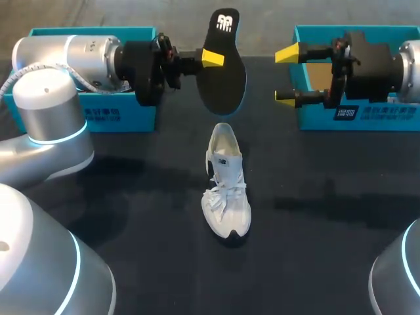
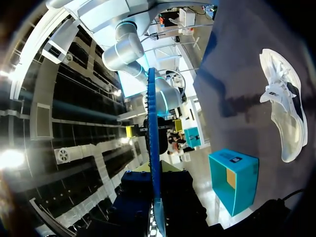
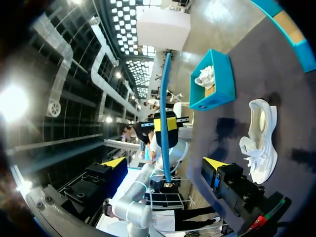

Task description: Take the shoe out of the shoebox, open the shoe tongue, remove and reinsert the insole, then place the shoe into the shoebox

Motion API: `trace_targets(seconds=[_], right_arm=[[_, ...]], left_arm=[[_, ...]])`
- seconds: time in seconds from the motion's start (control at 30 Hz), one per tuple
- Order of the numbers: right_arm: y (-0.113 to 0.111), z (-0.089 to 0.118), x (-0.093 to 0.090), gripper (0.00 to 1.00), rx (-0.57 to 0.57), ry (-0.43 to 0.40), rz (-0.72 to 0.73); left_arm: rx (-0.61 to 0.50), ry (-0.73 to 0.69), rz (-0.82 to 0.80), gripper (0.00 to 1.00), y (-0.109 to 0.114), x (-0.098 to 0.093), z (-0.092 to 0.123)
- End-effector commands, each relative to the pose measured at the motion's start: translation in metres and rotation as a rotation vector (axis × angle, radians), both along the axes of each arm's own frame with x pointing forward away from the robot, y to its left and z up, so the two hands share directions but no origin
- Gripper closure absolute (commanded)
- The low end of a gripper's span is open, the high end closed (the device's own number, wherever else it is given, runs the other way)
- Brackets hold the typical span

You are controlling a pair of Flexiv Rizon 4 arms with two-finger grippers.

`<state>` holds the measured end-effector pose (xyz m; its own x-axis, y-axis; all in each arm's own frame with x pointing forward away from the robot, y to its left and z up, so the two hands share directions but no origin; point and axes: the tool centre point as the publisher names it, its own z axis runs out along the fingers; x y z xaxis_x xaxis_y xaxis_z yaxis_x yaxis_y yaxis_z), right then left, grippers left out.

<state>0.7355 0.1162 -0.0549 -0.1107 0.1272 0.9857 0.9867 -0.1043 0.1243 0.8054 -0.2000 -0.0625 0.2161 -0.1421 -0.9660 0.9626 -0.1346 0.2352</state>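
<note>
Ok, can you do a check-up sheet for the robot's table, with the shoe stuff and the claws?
Surface: dark table.
Job's things: white sneaker on its sole mid-table; black insole held in the air beyond it; left shoebox and right shoebox, both teal, at the back; second white shoe inside the left one.
Clutter: nothing seen.
Grippers: left gripper shut on the insole; right gripper open, empty, facing it.
Cables: pale cable along the left arm.
Surroundings: nothing seen reaching over the table.

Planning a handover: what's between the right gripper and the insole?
Nothing: the head view shows only bare table between right gripper and insole.
</note>
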Motion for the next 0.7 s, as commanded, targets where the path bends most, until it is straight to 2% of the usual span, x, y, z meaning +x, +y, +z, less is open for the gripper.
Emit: trace_targets(seconds=[0.03,0.13,0.17,0.23,0.27,0.3,0.43,0.47,0.7], right_arm=[[0.001,0.000,0.000,0.00,-0.001,0.001,-0.002],[0.001,0.000,0.000,0.00,-0.001,0.001,-0.002],[0.001,0.000,0.000,0.00,-0.001,0.001,-0.002],[0.001,0.000,0.000,0.00,-0.001,0.001,-0.002],[0.001,0.000,0.000,0.00,-0.001,0.001,-0.002],[0.001,0.000,0.000,0.00,-0.001,0.001,-0.002],[0.001,0.000,0.000,0.00,-0.001,0.001,-0.002],[0.001,0.000,0.000,0.00,-0.001,0.001,-0.002],[0.001,0.000,0.000,0.00,-0.001,0.001,-0.002]], left_arm=[[-0.002,-0.002,0.002,1.00,-0.001,0.000,-0.001],[0.016,0.140,-0.049,1.00,-0.003,0.000,0.001],[0.016,0.140,-0.049,1.00,-0.003,0.000,0.001],[0.062,0.290,-0.080,1.00,-0.003,-0.006,-0.002],[0.058,0.307,-0.096,1.00,-0.002,-0.008,-0.003],[0.082,0.401,-0.101,1.00,-0.001,-0.009,-0.005],[0.096,0.556,-0.105,1.00,0.005,-0.008,-0.009],[0.115,0.661,-0.103,1.00,0.008,-0.005,-0.011],[0.142,1.085,-0.091,1.00,0.029,0.004,-0.014]])
